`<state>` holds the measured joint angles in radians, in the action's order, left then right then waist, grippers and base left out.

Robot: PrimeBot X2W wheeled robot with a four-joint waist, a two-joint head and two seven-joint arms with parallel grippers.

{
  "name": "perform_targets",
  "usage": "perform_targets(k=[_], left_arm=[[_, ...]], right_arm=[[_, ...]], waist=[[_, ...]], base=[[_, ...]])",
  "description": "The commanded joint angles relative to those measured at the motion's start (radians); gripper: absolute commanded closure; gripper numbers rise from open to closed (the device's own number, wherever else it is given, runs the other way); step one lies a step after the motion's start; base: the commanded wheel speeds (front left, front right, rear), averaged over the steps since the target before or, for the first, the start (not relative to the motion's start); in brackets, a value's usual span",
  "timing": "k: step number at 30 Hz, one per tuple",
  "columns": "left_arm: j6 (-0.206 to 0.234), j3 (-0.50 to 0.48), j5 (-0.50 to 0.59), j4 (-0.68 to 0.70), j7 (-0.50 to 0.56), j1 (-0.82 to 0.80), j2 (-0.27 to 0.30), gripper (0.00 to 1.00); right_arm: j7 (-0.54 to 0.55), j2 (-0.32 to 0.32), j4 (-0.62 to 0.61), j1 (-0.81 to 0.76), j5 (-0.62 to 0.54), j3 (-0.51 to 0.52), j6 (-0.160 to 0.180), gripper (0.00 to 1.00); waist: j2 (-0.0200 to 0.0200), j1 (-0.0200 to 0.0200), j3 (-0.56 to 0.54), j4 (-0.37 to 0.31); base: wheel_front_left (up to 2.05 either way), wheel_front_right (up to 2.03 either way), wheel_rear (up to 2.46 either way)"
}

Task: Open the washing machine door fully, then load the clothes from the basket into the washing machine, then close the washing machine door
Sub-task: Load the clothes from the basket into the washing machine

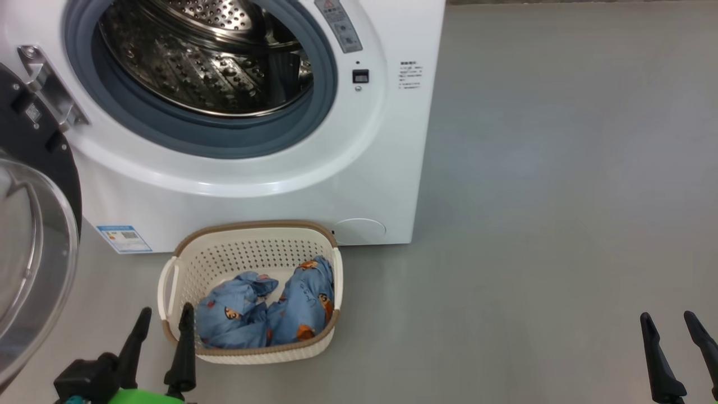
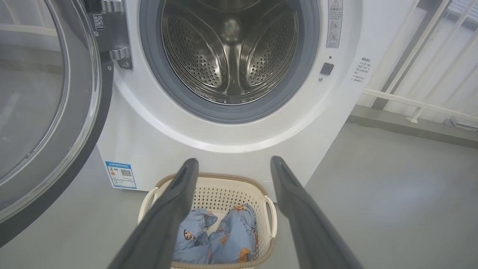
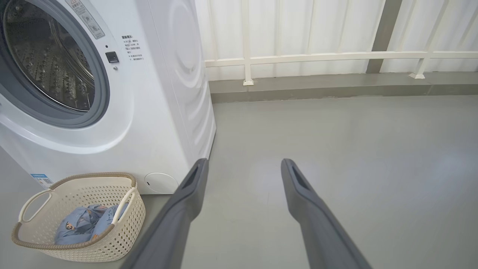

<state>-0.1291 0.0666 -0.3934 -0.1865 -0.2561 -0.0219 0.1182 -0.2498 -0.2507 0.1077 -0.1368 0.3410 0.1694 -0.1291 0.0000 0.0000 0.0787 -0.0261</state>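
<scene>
The white washing machine stands ahead with its steel drum exposed. Its door hangs swung open at the far left, glass bowl facing me. On the floor in front sits the cream basket holding the light-blue clothes, two crumpled pieces side by side. My left gripper is open, empty, just left of the basket's near-left corner; the left wrist view looks over the basket and clothes between the fingers. My right gripper is open and empty over bare floor at the lower right, far from the basket.
Grey floor spreads wide to the right of the machine. A white railing and a low kerb run behind it. The open door stands out to the left of the basket.
</scene>
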Motion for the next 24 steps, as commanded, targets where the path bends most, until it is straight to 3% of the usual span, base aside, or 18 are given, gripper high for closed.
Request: perform_targets(k=[1,11,24], left_arm=[[-0.002,-0.029,-0.003,0.020,-0.006,-0.047,0.027,0.00],[-0.002,-0.018,0.041,0.021,-0.006,-0.075,0.031,0.00],[-0.002,0.003,0.096,-0.013,-0.006,-0.066,-0.001,0.00]], right_arm=[[-0.012,-0.022,-0.023,0.034,-0.008,-0.020,-0.002,0.00],[-0.012,-0.017,-0.024,0.048,-0.005,-0.019,-0.002,0.00],[-0.012,-0.002,-0.026,0.057,-0.006,-0.030,-0.002,0.00]], waist=[[0.0000,0.0000,0.004,-0.001],[0.0000,0.0000,0.027,-0.005],[0.0000,0.0000,0.041,-0.005]], base=[[0.97,-1.97,1.00],[0.94,-1.69,0.75],[0.23,-0.23,0.01]])
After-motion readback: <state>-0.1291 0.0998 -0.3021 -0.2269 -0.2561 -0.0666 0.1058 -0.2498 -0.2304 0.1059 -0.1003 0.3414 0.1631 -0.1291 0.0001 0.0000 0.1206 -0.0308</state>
